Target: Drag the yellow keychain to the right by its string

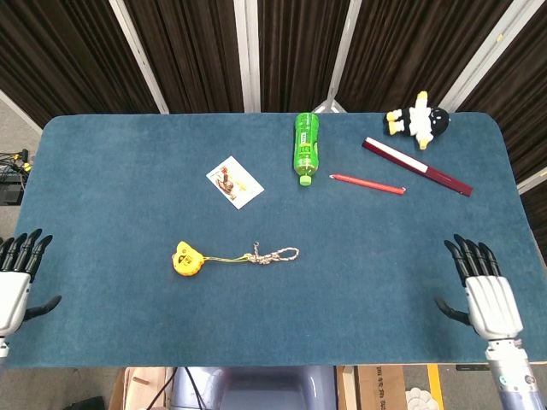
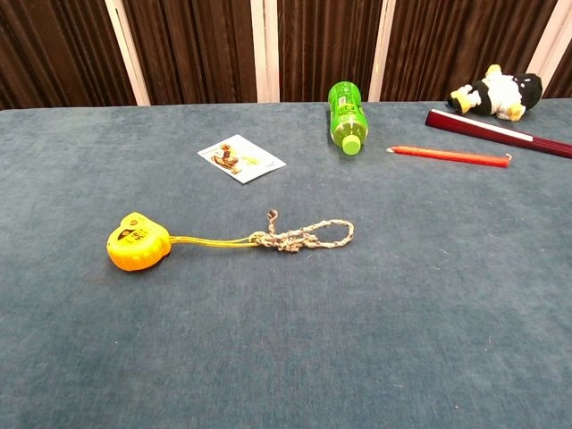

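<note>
A yellow keychain (image 2: 136,244) lies left of centre on the blue felt-like counter (image 1: 128,162), its thin cord ending in a braided string loop (image 2: 308,236) to its right. The right robot hand (image 1: 489,295) and left robot hand (image 1: 14,286) hover at the near corners, fingers spread, holding nothing. Risk: the slim, flat-lying loop may slip a pinch against the napped cloth.

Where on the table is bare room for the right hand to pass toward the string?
The near right stretch, between the right hand and the string loop of the yellow keychain, is bare cloth. The near left, beside the left hand, is bare too. The far right is crowded: bottle, red pencil, dark red ruler, penguin toy.
</note>
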You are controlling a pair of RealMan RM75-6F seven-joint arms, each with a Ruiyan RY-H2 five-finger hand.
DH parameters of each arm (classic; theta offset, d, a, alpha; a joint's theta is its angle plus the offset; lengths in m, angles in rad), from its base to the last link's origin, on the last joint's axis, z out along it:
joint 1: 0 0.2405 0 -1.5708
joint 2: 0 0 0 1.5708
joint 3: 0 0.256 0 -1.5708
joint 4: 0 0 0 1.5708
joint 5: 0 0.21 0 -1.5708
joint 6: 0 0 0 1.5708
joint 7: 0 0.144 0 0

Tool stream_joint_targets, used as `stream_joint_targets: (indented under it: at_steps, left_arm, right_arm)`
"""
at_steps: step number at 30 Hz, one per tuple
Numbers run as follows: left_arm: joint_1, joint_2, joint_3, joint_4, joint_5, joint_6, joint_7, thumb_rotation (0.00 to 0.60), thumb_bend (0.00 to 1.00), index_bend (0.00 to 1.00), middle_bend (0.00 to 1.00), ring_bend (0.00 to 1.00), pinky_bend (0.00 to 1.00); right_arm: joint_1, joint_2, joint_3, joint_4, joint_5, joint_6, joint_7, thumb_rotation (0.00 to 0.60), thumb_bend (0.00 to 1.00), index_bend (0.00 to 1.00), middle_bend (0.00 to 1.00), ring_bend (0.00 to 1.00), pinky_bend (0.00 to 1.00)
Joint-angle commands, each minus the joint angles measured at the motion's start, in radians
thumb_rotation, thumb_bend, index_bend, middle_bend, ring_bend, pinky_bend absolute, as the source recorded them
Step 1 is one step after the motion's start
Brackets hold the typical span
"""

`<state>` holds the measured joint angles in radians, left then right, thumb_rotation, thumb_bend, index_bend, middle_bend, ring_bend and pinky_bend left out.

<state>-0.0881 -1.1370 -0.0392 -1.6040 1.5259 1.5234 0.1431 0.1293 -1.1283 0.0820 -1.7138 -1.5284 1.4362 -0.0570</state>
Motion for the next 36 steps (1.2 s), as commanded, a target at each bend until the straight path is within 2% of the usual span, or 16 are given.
stream_joint_targets:
  at_steps: [1,7,10,12,19,26,36]
  left_arm:
    - [0.0,-0.001,-0.001,0.002,0.002,0.002,-0.002,0.6,0.0,0.0,0.0,0.0,0.0]
    - [-0.002,-0.002,-0.001,0.001,-0.003,-0.006,-0.006,0.6,0.0,0.0,0.0,0.0,0.0]
    - [-0.003,-0.001,-0.003,0.0,-0.005,-0.008,-0.01,0.6,0.0,0.0,0.0,0.0,0.0]
    - [-0.005,-0.001,-0.003,-0.001,-0.007,-0.011,-0.014,0.6,0.0,0.0,0.0,0.0,0.0]
    - [-0.012,-0.007,-0.012,0.009,-0.01,-0.013,-0.017,0.6,0.0,0.0,0.0,0.0,0.0]
    - [-0.022,-0.016,-0.013,0.016,-0.017,-0.032,-0.018,0.6,0.0,0.0,0.0,0.0,0.0]
    - [-0.027,-0.016,-0.014,0.014,-0.03,-0.049,-0.022,0.6,0.0,0.0,0.0,0.0,0.0]
  right_arm:
    - [0.045,0.004,0.035,-0.049,0.026,-0.049,-0.021,0.6,0.24,0.04,0.0,0.0,0.0]
    - [0.149,-0.019,0.114,-0.134,0.145,-0.174,-0.101,0.6,0.24,0.19,0.03,0.0,0.0]
    - [0.21,-0.054,0.155,-0.156,0.243,-0.243,-0.156,0.6,0.24,0.34,0.09,0.0,0.0]
    - [0.253,-0.089,0.179,-0.152,0.312,-0.28,-0.199,0.6,0.24,0.38,0.12,0.0,0.0]
    - [0.387,-0.248,0.227,-0.079,0.51,-0.356,-0.322,0.6,0.23,0.45,0.16,0.0,0.0]
    - [0.49,-0.405,0.241,0.022,0.602,-0.375,-0.396,0.6,0.25,0.49,0.17,0.0,0.0]
    - [0.579,-0.549,0.248,0.168,0.69,-0.4,-0.428,0.6,0.28,0.49,0.18,0.0,0.0]
